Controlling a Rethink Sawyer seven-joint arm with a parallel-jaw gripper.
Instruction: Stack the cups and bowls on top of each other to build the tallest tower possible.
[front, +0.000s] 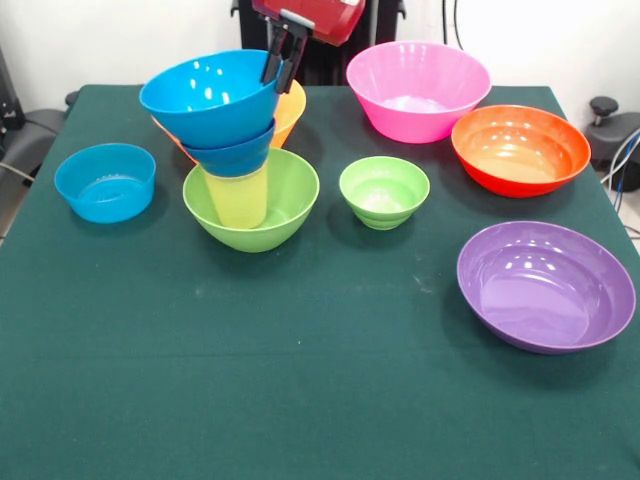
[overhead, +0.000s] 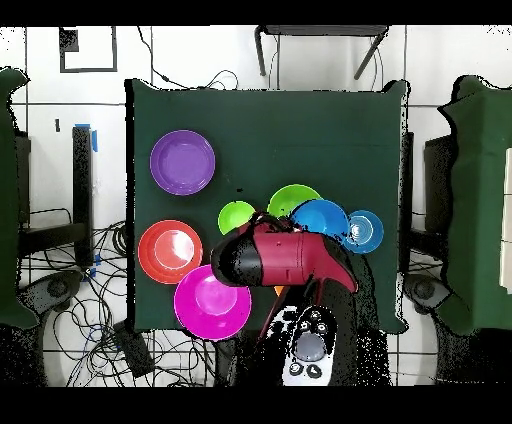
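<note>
A large lime-green bowl (front: 285, 205) holds the upright yellow tumbler (front: 238, 198). A dark blue bowl (front: 234, 156) sits on the tumbler, and a bigger light blue bowl (front: 205, 98) rests tilted in it; together they form the tower. My gripper (front: 279, 62) comes down from above, shut on the far right rim of the top blue bowl, one finger inside and one outside. An orange bowl (front: 291, 110) stands right behind the tower. In the overhead view the top blue bowl (overhead: 320, 218) overlaps the green bowl (overhead: 290, 197), and the red arm (overhead: 285, 255) hides the gripper.
The other bowls stand loose on the green table: a small light-blue one (front: 105, 181) at left, a small green one (front: 384, 191) in the middle, pink (front: 418, 90) at the back, red-orange (front: 520, 149) and purple (front: 546, 286) at right.
</note>
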